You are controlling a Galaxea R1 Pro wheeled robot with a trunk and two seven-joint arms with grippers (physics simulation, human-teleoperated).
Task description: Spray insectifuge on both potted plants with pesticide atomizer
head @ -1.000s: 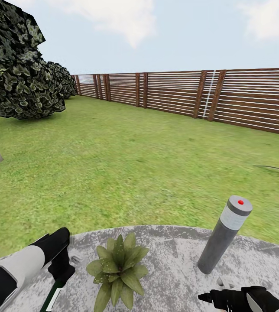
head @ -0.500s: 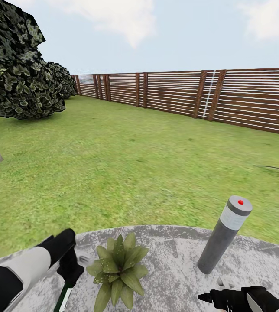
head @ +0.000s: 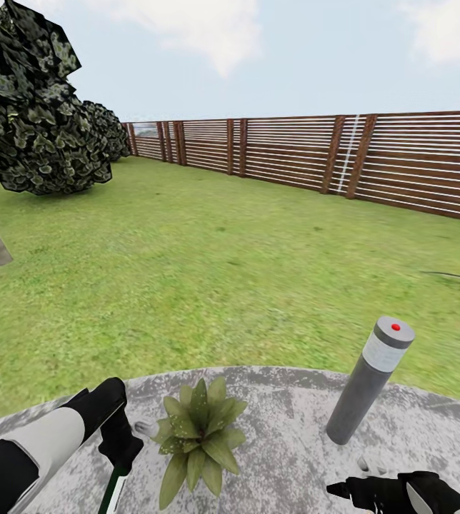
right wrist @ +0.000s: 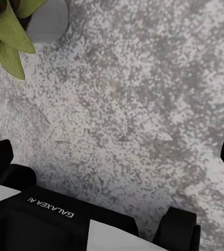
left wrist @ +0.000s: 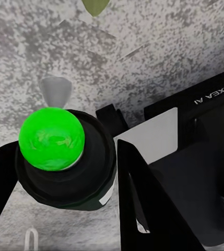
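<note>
In the head view, the pesticide atomizer is held by the left gripper just beside a potted plant on the paved patio; a bollard lamp stands well apart. If the nozzle is aimed past the leaves, coverage would likely be incomplete.

In the left wrist view, the atomizer's green cap sits between closed jaws; a loose hold could let it slip.

In the right wrist view, the right gripper is spread open, holding nothing.
</note>
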